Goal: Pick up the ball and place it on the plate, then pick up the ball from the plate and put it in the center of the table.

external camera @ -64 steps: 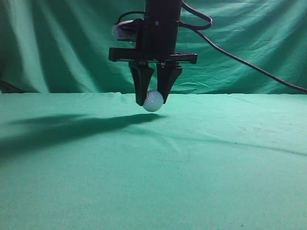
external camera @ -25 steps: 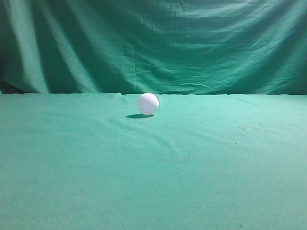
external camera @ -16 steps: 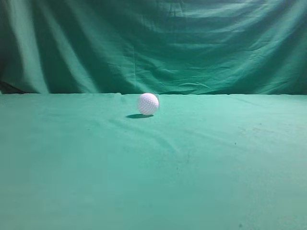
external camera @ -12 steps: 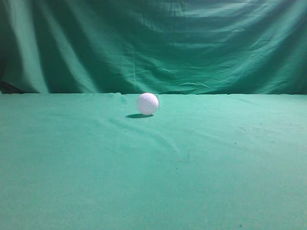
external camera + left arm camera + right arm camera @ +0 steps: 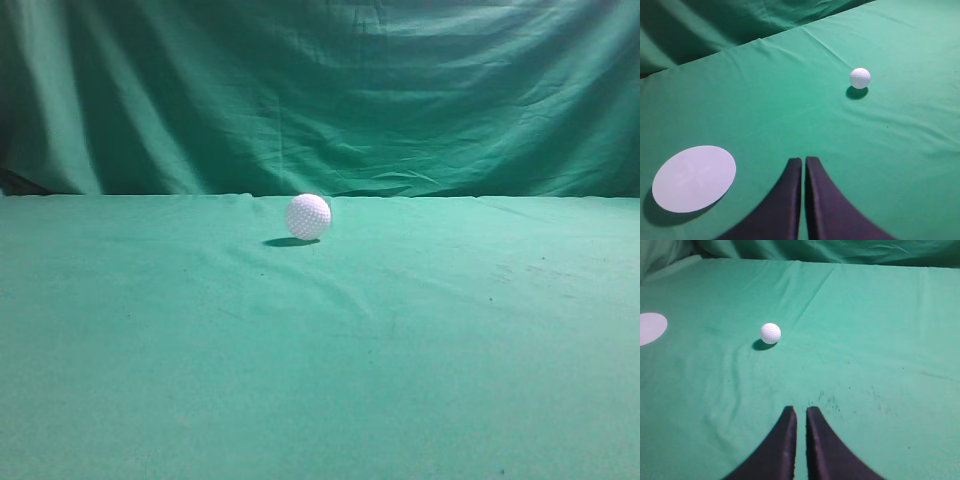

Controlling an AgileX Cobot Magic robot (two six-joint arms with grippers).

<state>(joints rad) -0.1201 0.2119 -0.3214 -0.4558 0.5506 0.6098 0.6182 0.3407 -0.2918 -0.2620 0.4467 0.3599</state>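
Note:
The white dimpled ball (image 5: pixel 308 216) rests alone on the light green table (image 5: pixel 320 350), near its middle. It also shows in the left wrist view (image 5: pixel 860 78) and in the right wrist view (image 5: pixel 770 333). The white round plate (image 5: pixel 694 178) lies flat on the cloth at the left, empty; its edge shows in the right wrist view (image 5: pixel 651 328). My left gripper (image 5: pixel 804 161) is shut and empty, well back from the ball. My right gripper (image 5: pixel 800 410) is shut and empty, also apart from the ball. Neither gripper shows in the exterior view.
A darker green draped cloth backdrop (image 5: pixel 320 95) hangs behind the table's far edge. Small dark specks (image 5: pixel 827 401) mark the cloth just ahead of the right gripper.
2.6 s ago a gripper held the ball just above the table's middle. It has let go and left the exterior view. The ball has lain still for the last second.

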